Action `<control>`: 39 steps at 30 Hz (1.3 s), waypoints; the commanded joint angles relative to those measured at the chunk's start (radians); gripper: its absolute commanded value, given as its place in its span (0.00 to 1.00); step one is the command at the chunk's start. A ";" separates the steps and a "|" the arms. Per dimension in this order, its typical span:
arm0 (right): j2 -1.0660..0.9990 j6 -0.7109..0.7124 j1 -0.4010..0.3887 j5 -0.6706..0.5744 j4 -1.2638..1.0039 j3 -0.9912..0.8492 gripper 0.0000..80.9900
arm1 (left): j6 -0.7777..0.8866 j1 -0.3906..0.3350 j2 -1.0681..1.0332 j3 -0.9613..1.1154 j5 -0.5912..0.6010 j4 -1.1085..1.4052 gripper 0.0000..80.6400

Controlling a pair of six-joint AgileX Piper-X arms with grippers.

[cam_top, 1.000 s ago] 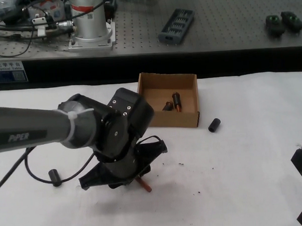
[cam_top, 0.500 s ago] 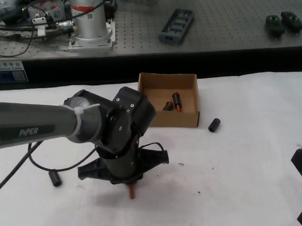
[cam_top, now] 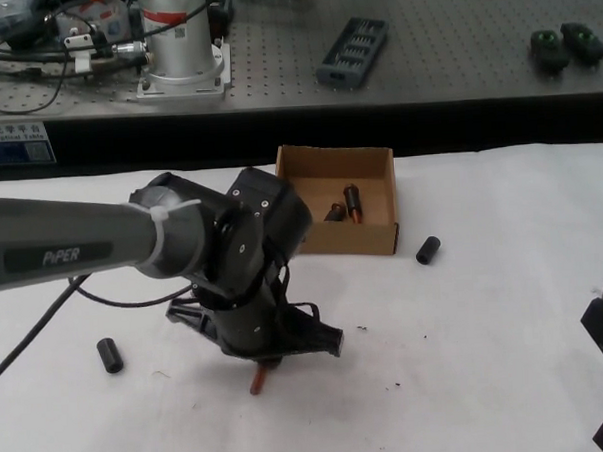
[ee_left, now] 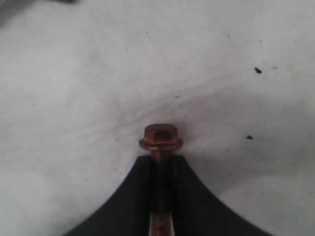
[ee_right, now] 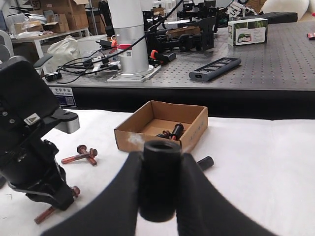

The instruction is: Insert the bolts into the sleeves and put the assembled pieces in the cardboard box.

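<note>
"High view: where is the left gripper (cam_top: 261,362)?"

"Low over the white bench cover (cam_top: 485,308), to the near left of the cardboard box (cam_top: 347,241), pointing down. Its fingers are clenched on a copper bolt (ee_left: 160,138), with the head sticking out past the fingertips."

"And the right gripper (ee_right: 161,158)?"

"At the near right, grasping a black sleeve (ee_right: 160,189), whose open end pokes out beyond the fingertips."

"The box?"

"Far middle of the cover, with assembled pieces (cam_top: 345,205) lying inside. One loose sleeve (cam_top: 429,249) lies just right of it and a second sleeve (cam_top: 109,355) well to the left. Two loose bolts (ee_right: 82,154) lie between the left gripper and the box."
</note>
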State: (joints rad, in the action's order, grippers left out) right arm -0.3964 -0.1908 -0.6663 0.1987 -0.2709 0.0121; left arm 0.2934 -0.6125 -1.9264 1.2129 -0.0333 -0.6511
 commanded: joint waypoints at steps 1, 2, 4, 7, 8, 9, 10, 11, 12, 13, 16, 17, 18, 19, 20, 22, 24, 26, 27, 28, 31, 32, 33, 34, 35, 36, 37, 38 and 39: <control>0.007 -0.010 -0.003 0.013 -0.010 -0.012 0.09 | -0.070 -0.005 0.087 0.009 0.011 0.095 0.01; 0.007 -0.010 -0.003 0.013 -0.008 -0.012 0.09 | -0.073 -0.005 0.107 0.008 0.011 0.108 0.01; 0.007 -0.002 -0.003 0.013 -0.006 -0.012 0.09 | -0.093 -0.005 0.164 0.008 0.011 0.137 0.01; 0.007 0.005 -0.003 0.013 -0.005 -0.012 0.09 | -0.110 -0.005 0.255 0.008 0.018 0.156 0.01; 0.007 0.005 -0.003 0.013 -0.005 -0.012 0.09 | -0.120 -0.005 0.280 0.006 0.019 0.157 0.01; 0.007 0.005 -0.003 0.013 -0.005 -0.012 0.09 | -0.126 -0.005 0.312 0.002 0.019 0.159 0.01; 0.007 0.005 -0.003 0.013 -0.005 -0.012 0.09 | -0.138 -0.005 0.347 -0.007 0.019 0.163 0.01; 0.007 0.005 -0.003 0.013 -0.005 -0.012 0.09 | -0.148 -0.005 0.374 -0.018 0.019 0.173 0.01; 0.007 0.005 -0.003 0.011 -0.005 -0.012 0.09 | -0.160 -0.006 0.411 -0.036 0.019 0.190 0.01; 0.007 0.005 -0.003 0.008 -0.005 -0.012 0.09 | -0.167 -0.006 0.447 -0.063 0.019 0.218 0.01; 0.007 0.005 -0.003 0.006 0.000 -0.012 0.09 | -0.187 -0.006 0.564 -0.176 0.024 0.360 0.01; 0.007 0.005 -0.003 -0.002 0.002 -0.012 0.09 | -0.193 -0.006 0.607 -0.228 0.024 0.409 0.01; 0.007 0.005 -0.003 -0.021 0.003 -0.012 0.09 | -0.201 -0.006 0.649 -0.285 0.040 0.477 0.01; 0.007 0.005 -0.003 -0.039 0.003 -0.012 0.09 | -0.211 -0.006 0.691 -0.345 0.059 0.550 0.01; 0.007 0.005 -0.003 -0.063 -0.004 -0.012 0.09 | -0.223 -0.006 0.730 -0.394 0.074 0.612 0.01; 0.007 0.005 -0.003 -0.108 -0.034 -0.012 0.09 | -0.241 -0.006 0.793 -0.516 0.107 0.768 0.01; -0.002 0.002 -0.003 -0.140 -0.065 -0.012 0.09 | -0.252 -0.006 0.842 -0.616 0.149 0.896 0.01; -0.018 -0.019 -0.003 -0.161 -0.105 -0.012 0.09 | -0.256 -0.006 0.881 -0.710 0.189 1.022 0.01; -0.033 -0.023 -0.003 -0.170 -0.126 -0.012 0.09 | -0.258 -0.006 0.892 -0.750 0.205 1.080 0.01; -0.053 -0.025 -0.003 -0.180 -0.146 -0.012 0.09 | -0.267 -0.004 0.898 -0.786 0.225 1.137 0.01; -0.141 -0.019 -0.003 -0.258 -0.225 -0.012 0.09 | -0.277 -0.004 0.899 -0.857 0.272 1.256 0.01; -0.173 -0.010 -0.003 -0.288 -0.261 -0.012 0.09 | -0.279 -0.004 0.899 -0.873 0.274 1.279 0.01; -0.218 -0.008 -0.003 -0.323 -0.295 -0.012 0.09 | -0.285 -0.004 0.901 -0.883 0.274 1.290 0.01; -0.267 -0.003 -0.003 -0.349 -0.322 -0.020 0.09 | -0.293 -0.004 0.900 -0.891 0.274 1.290 0.01; -0.319 0.004 -0.003 -0.367 -0.350 -0.041 0.09 | -0.305 -0.004 0.900 -0.895 0.276 1.281 0.01; -0.374 0.017 -0.003 -0.374 -0.372 -0.067 0.09 | -0.307 -0.004 0.897 -0.900 0.283 1.280 0.01; -0.419 0.033 -0.003 -0.373 -0.384 -0.088 0.09 | -0.320 -0.004 0.892 -0.906 0.286 1.282 0.01; -0.479 0.054 -0.003 -0.373 -0.393 -0.115 0.09 | -0.332 -0.004 0.886 -0.907 0.286 1.285 0.01; -0.539 0.074 -0.003 -0.373 -0.396 -0.142 0.09 | -0.334 -0.004 0.878 -0.907 0.286 1.285 0.01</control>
State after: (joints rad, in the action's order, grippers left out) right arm -0.8955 -0.1400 -0.6663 -0.1683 -0.6201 -0.1019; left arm 0.0129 -0.6154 -1.0363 0.3191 0.2334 0.5928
